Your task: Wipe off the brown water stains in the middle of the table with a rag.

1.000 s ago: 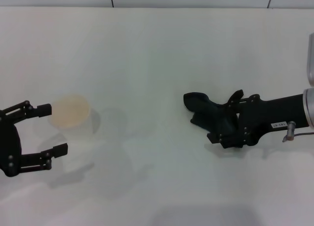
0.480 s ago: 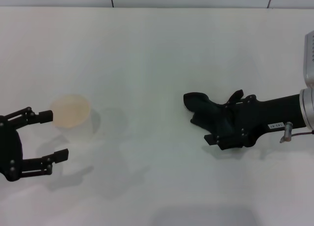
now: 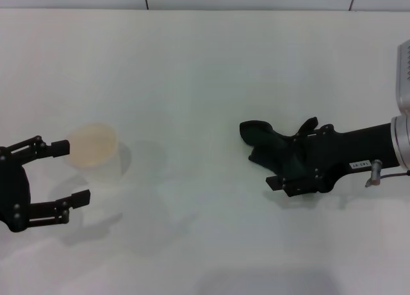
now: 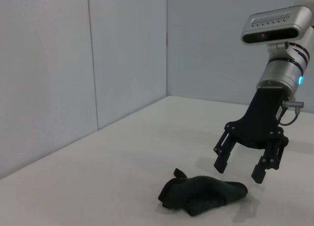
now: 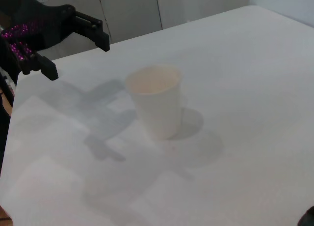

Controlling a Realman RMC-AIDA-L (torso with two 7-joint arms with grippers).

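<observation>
No brown water stains show on the white table (image 3: 205, 71) in any view. A dark rag (image 3: 261, 136) lies crumpled on the right side of the table; it also shows in the left wrist view (image 4: 201, 194). My right gripper (image 3: 289, 155) hangs open just above the rag, its fingers apart and not touching it, as the left wrist view (image 4: 239, 169) shows. My left gripper (image 3: 70, 173) is open and empty at the far left, beside a white cup.
The white cup (image 3: 96, 151) with a beige inside stands upright at the left, next to my left gripper's fingers; it also shows in the right wrist view (image 5: 156, 103), with my left gripper (image 5: 76, 54) behind it. Grey walls rise beyond the table's far edge.
My left gripper dipped a little and came partly back. My right gripper shifted only slightly over the rag.
</observation>
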